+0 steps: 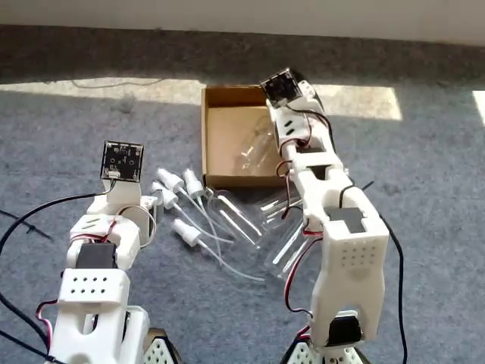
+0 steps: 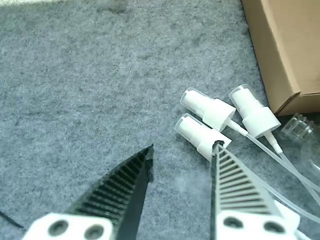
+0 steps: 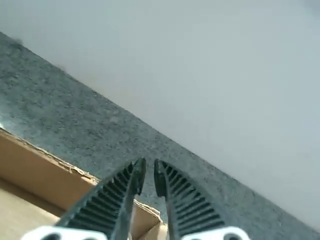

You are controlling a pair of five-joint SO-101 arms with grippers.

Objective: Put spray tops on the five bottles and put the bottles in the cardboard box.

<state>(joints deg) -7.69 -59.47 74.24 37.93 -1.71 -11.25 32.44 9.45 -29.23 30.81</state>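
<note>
**Light caps, thin tubes, see-through bottles**

The spray tops are small, light, rigid white caps, each trailing a thin, bendy dip tube. They would likely skid on the carpet if nudged, so the ribbed collar is the place to pinch, not the tube. They lie in a loose cluster just beside the cardboard box. The left pincer hangs spread over the nearest one, one tip at its collar. The bottles are clear, smooth and probably slippery. They lie on their sides between the tops and the right arm, and are best gripped across the body. The right pincer is pressed nearly together on nothing, above the box's far rim. The bottles overlap and run under the right arm, so their count is unclear. A clear shape inside the box looks like a bottle, but whether it is capped I cannot tell
</note>
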